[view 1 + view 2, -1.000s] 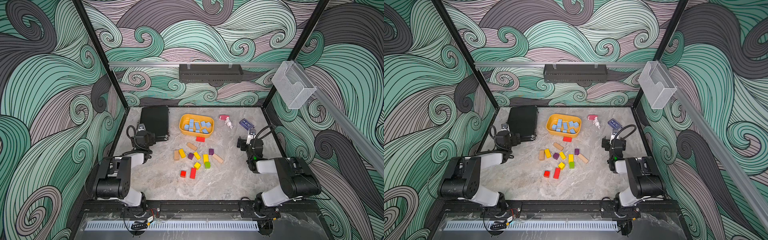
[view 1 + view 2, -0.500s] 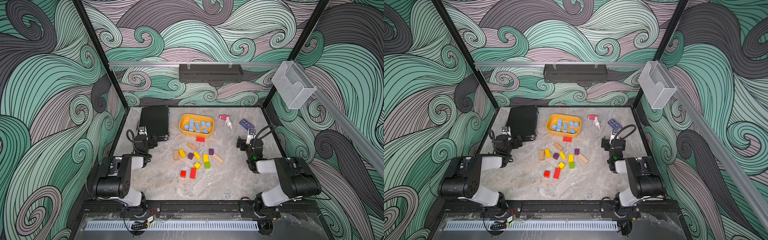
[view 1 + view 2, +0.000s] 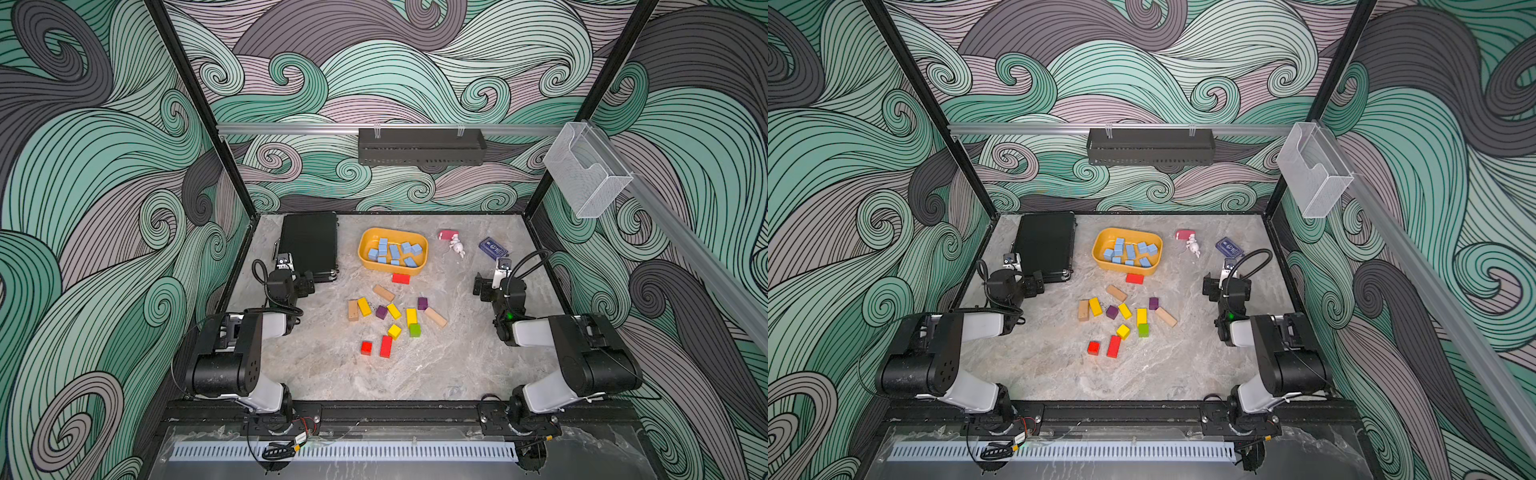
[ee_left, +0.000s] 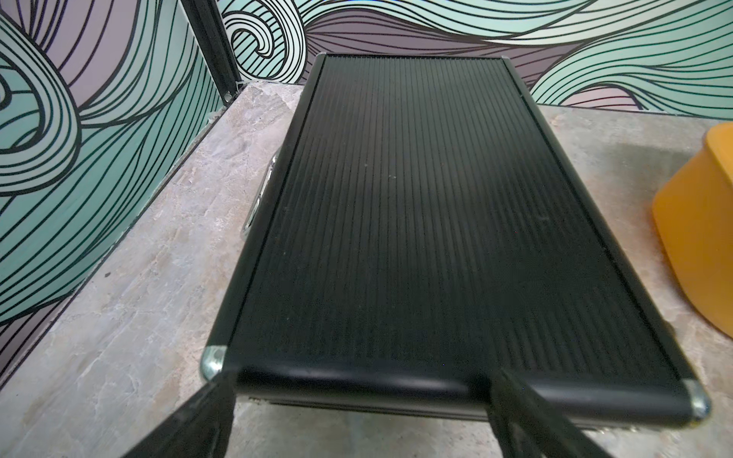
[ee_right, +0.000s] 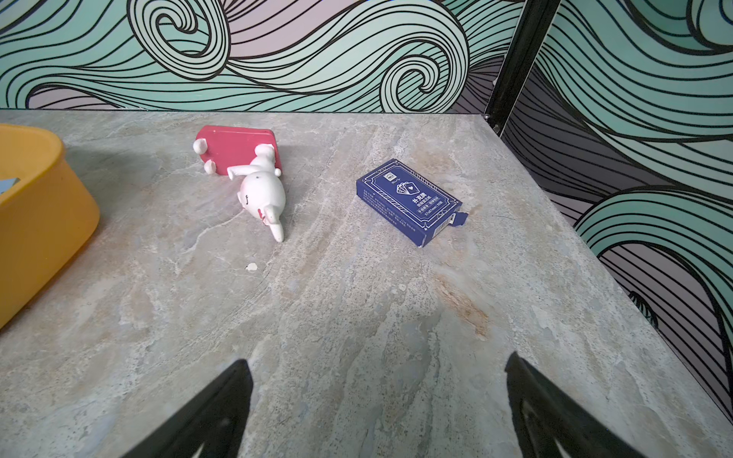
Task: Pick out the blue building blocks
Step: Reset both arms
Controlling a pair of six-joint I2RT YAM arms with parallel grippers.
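Note:
Several light blue building blocks lie together inside a yellow bowl at the back middle of the table, in both top views. No blue block shows among the loose blocks on the table. My left gripper is open at the near end of a black case, empty. On the right side my right gripper is open over bare table, empty. The bowl's wall shows at the edge of both wrist views.
A black ribbed case lies back left. Red, yellow, purple, green and wooden blocks are scattered mid-table; a red block lies just in front of the bowl. A white figurine and a navy card box lie back right.
The left gripper has drawn back a little from over the black case toward its near end. The right arm has not moved. Both grippers stay open.

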